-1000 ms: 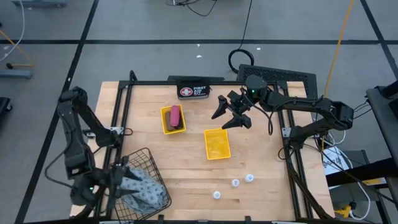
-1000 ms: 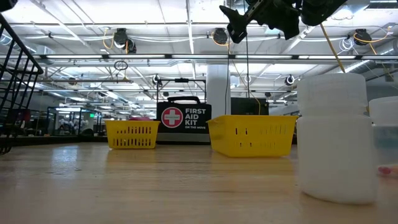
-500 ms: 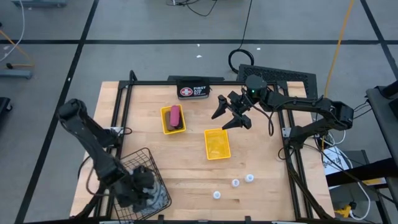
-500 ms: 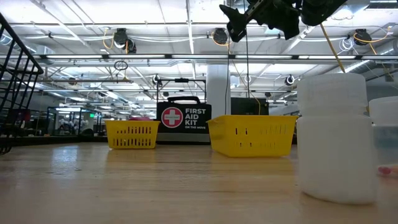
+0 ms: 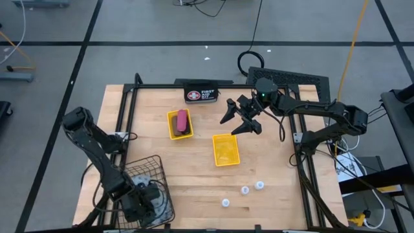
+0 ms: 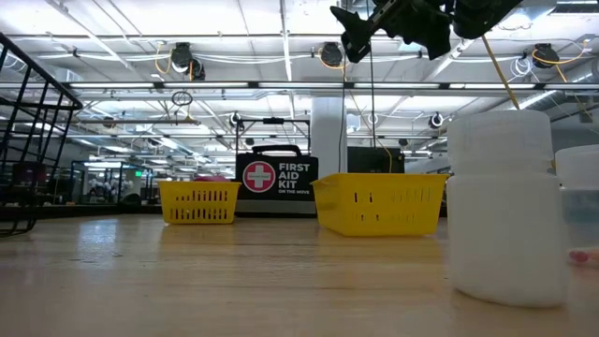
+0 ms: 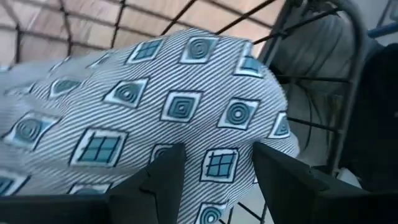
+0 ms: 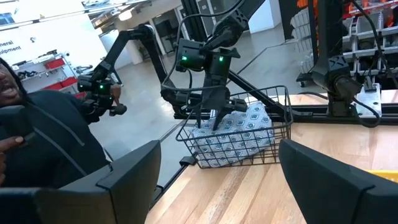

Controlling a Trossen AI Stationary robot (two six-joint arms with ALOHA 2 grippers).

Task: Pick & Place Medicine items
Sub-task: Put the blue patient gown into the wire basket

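Observation:
The grey-blue patterned pouch (image 7: 186,93) lies inside a black wire basket (image 5: 147,167) at the table's near left corner. My left gripper (image 5: 147,199) reaches down into the basket, part open over the pouch, and hides most of it from above. My right gripper (image 5: 240,122) hangs open, high over the far middle of the table, with nothing between its fingers. A pink bar (image 5: 182,118) and a brown oblong (image 5: 185,132) rest in a yellow tray (image 5: 173,125). Three white round containers (image 5: 244,190) stand near the front right. My left gripper has the pouch's upper side (image 7: 214,165) between its two fingers (image 7: 163,177). It comes from above, slanting down into the basket. One layer or several, I cannot tell. The pouch rests in the basket, bulging up ahead of the fingers.
A second yellow tray (image 5: 225,149) sits mid-table. The black First Aid case (image 5: 200,95) stands at the far edge. A black frame (image 5: 129,110) borders the table. One white container (image 6: 505,206) looms close in the low view. A person (image 8: 37,143) is beyond the table's near side.
My left gripper has swung from the basket's left side toward the table's right, rolled, and sunk into the basket with the pouch. The pouch, spread across the basket before, still lies spread under the gripper. The basket has shifted slightly in the low view.

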